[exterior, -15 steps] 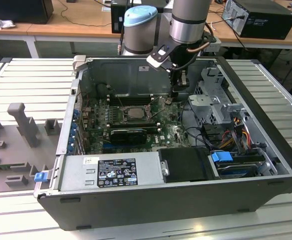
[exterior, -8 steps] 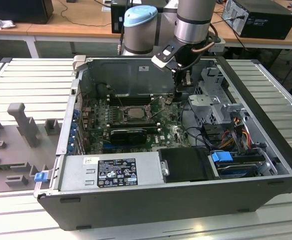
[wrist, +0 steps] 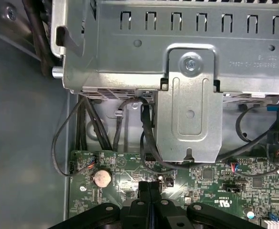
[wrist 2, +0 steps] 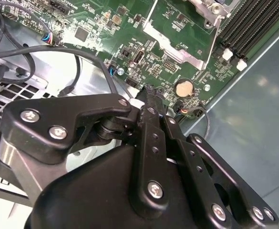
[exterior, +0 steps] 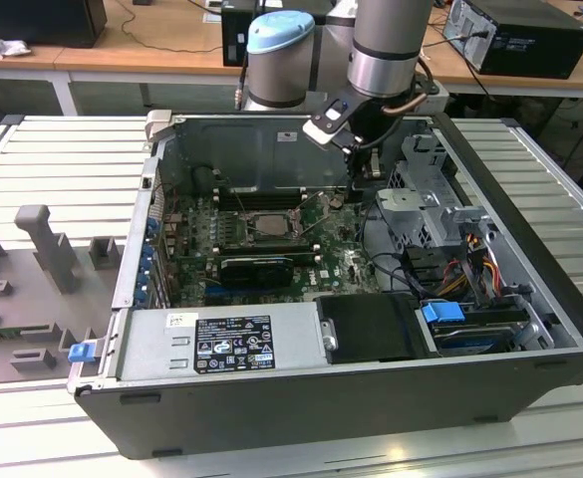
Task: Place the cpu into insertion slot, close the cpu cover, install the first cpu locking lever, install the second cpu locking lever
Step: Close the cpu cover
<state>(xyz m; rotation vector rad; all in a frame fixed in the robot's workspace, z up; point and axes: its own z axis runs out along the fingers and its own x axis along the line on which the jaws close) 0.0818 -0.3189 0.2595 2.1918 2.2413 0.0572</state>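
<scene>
In the exterior view the insertion slot (exterior: 270,223) is a silvery-rimmed square on the green motherboard (exterior: 343,261), with a pale square face at its middle. Whether the cpu cover lies flat over it I cannot tell. My gripper (exterior: 364,175) hangs over the board to the exterior view's right of the slot, beside the metal drive cage (exterior: 423,204). In both wrist views the fingertips (wrist: 149,190) are pressed together above the board near a round coin battery (wrist: 101,178), with nothing visible between them. A corner of the slot's metal frame (wrist 2: 207,8) shows in the second wrist view.
A black card (exterior: 256,267) lies in front of the slot and the power supply (exterior: 226,341) fills the case's front. Long black memory slots (wrist 2: 246,26) run beside the socket. Black cables (wrist: 146,138) loop from the drive cage (wrist: 187,71) down to the board close to the fingers.
</scene>
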